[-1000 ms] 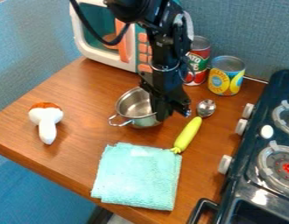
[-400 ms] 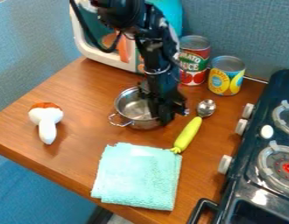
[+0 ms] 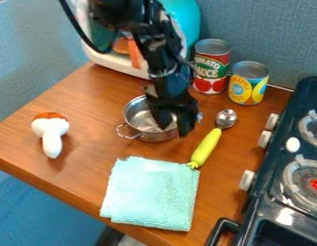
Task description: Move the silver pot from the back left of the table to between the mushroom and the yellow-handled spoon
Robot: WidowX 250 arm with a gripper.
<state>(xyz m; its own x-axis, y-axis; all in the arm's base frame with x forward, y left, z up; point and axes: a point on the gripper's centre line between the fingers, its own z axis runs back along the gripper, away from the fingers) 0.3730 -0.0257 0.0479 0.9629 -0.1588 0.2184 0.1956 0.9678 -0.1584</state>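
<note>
The scene is viewed by a single camera from above and in front of the end effector (image 3: pixel 175 129), at a downward slant. It is faced across the worktop (image 3: pixel 91 96) toward the blue wall panel (image 3: pixel 270 33) beyond the end effector. The towel (image 3: pixel 150 194) is seen nearer the camera than the end effector; the cans (image 3: pixel 211 67) are seen behind it. The whole arrangement is framed at middle range, with the stove (image 3: pixel 271 192), right of the end effector, cut by the view's edge.
</note>
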